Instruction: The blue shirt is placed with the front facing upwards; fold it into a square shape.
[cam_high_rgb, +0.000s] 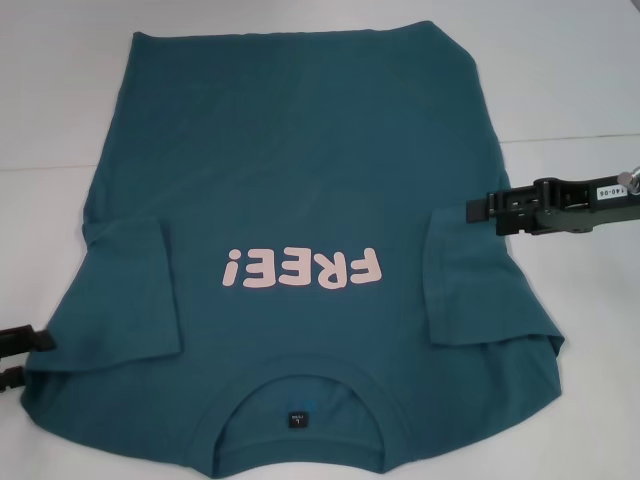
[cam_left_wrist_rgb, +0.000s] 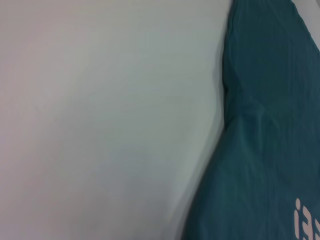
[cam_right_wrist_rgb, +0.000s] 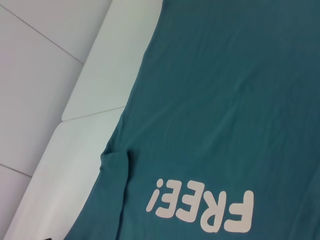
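Both sleeves of the blue shirt (cam_high_rgb: 300, 200) lie folded inward. Right pincer (cam_high_rgb: 475, 211) hovers, apparently closed and empty; left pincer (cam_high_rgb: 25, 355) unclear. Fold each side evenly next.

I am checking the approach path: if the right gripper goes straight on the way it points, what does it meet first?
Probably the shirt: the right gripper points across toward the robot's left, its tip at the shirt's edge above the folded-in sleeve. Its height over the cloth is unclear, so it may pass above.
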